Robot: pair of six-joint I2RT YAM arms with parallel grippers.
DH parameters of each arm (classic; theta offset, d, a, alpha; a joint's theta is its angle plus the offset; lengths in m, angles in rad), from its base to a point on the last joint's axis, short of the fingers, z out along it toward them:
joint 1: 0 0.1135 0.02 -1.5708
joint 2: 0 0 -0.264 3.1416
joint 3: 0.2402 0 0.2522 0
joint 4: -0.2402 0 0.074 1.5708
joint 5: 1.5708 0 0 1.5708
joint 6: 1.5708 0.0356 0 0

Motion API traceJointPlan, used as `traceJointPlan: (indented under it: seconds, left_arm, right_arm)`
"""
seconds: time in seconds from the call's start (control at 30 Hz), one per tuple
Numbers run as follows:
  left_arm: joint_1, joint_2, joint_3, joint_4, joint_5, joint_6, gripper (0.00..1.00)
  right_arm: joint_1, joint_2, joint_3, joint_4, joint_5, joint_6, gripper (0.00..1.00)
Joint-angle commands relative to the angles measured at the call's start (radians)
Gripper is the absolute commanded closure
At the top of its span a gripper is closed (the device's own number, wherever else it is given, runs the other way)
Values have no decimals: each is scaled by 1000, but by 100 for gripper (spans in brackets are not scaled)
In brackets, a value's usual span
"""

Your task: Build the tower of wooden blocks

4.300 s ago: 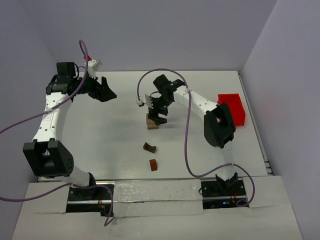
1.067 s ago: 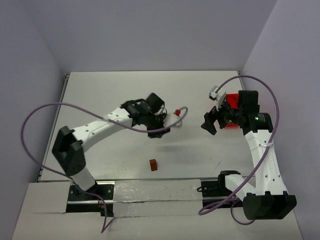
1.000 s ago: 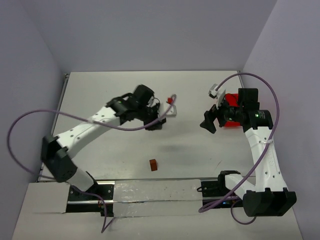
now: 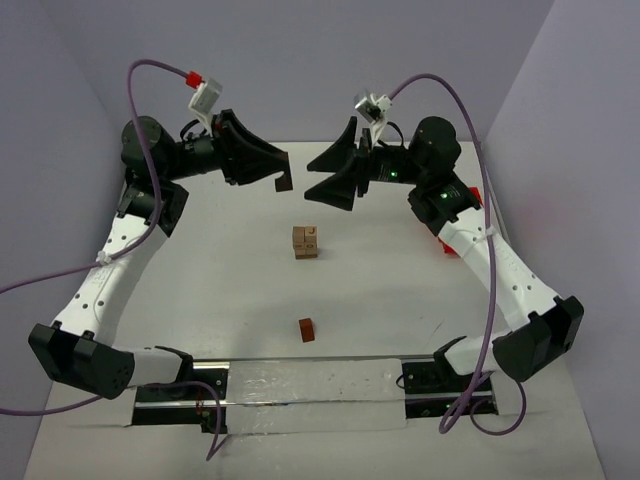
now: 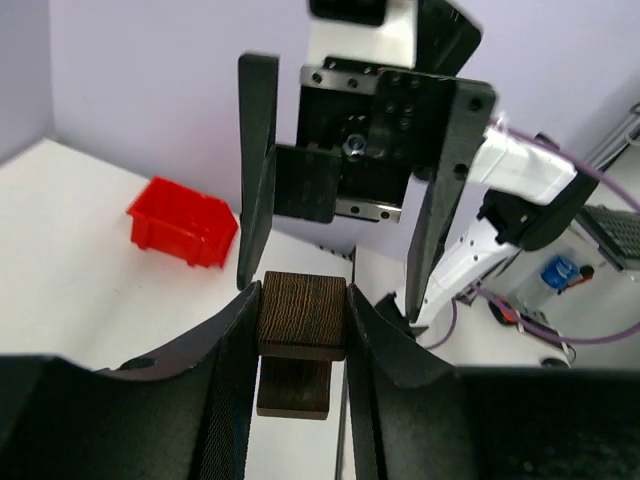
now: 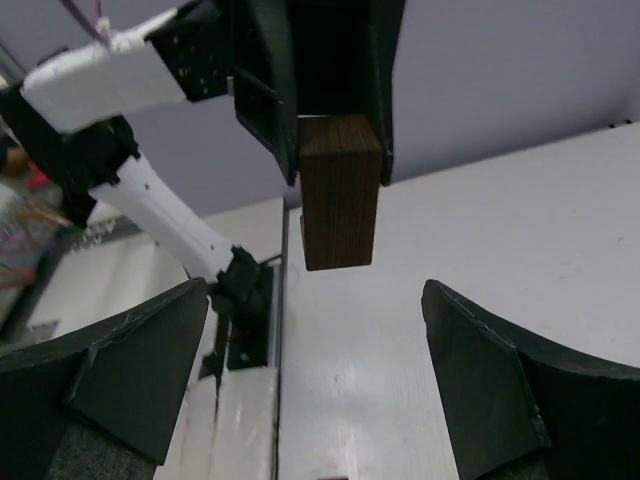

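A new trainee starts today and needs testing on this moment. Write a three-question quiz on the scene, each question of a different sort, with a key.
1. True or false: the left tool is shut on a dark brown block.
2. Multiple choice: the right tool is A) shut on a block, B) open and empty, C) out of every view.
3. Short answer: which loose piece lies on the table nearer the arm bases than the small stack?
Key: 1 true; 2 B; 3 the reddish-brown block.
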Motion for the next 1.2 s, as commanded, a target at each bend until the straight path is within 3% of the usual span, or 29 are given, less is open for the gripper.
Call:
traceJointPlan:
  seconds: [0.0, 0.23, 0.43, 1.0, 1.17]
  left_arm:
    - [40, -12, 89, 182, -14, -136, 100]
    - [53, -26, 78, 224, -33, -171, 100]
    - [75, -20, 94, 223, -58, -203, 100]
    - [92, -2, 103, 219, -95, -255, 100]
    - [96, -11, 92, 228, -99, -262, 100]
  right_arm:
    - [7, 38, -5, 451, 48, 392, 7]
    - [9, 145, 58, 627, 89, 631, 9]
    - [20, 199, 97, 682, 98, 701, 11]
    - [70, 253, 142, 697, 67, 672, 18]
    - [77, 267, 146, 677, 73, 669, 24]
